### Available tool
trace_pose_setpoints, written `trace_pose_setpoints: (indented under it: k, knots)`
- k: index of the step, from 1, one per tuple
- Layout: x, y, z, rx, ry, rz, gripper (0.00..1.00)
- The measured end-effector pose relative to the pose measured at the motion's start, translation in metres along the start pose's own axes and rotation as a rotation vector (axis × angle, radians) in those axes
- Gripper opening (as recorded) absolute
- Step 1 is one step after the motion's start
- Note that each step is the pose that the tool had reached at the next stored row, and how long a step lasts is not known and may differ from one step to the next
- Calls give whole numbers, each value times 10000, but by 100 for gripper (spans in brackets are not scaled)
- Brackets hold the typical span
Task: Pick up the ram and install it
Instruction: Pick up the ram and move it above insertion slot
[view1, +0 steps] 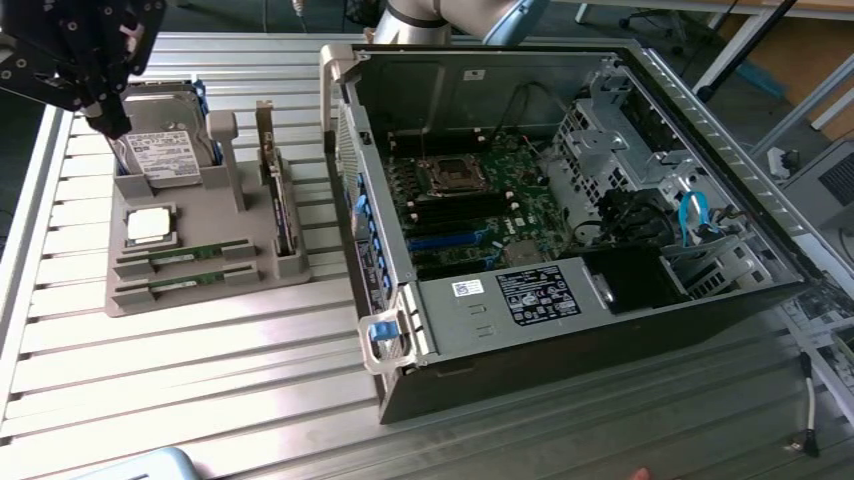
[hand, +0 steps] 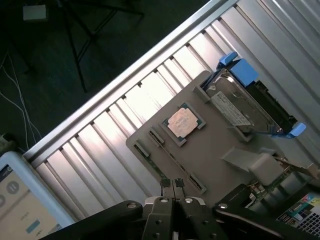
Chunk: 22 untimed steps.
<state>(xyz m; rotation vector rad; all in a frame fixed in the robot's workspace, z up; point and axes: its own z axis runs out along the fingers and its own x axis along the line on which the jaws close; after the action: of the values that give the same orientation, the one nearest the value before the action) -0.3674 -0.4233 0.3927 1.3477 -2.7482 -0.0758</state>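
Gripper (hand: 172, 184) is pinched shut, holding nothing, up over the grey tray (view1: 200, 218). Ram (view1: 180, 256) sits in its slot by the chip (view1: 150, 225). If it goes down shut, it'll bump the ram & not grab it.

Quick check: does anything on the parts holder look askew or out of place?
Nothing stands out. The ram sticks lie straight in their slots on the grey holder, the processor sits flat beside them, the hard drive stands in its cradle. The gripper is shut, holding nothing.
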Motion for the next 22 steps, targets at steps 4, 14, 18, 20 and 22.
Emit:
trace_pose_setpoints:
  k: [4, 14, 18, 20, 22]
  knots:
    - [0, 0, 0, 22, 26, -364, 10]
    - [0, 1, 1, 141, -75, -603, 10]
    - [0, 0, 0, 269, -215, -612, 10]
    - [0, 1, 0, 271, -217, -611, 10]
    - [1, 1, 0, 271, -216, -616, 10]
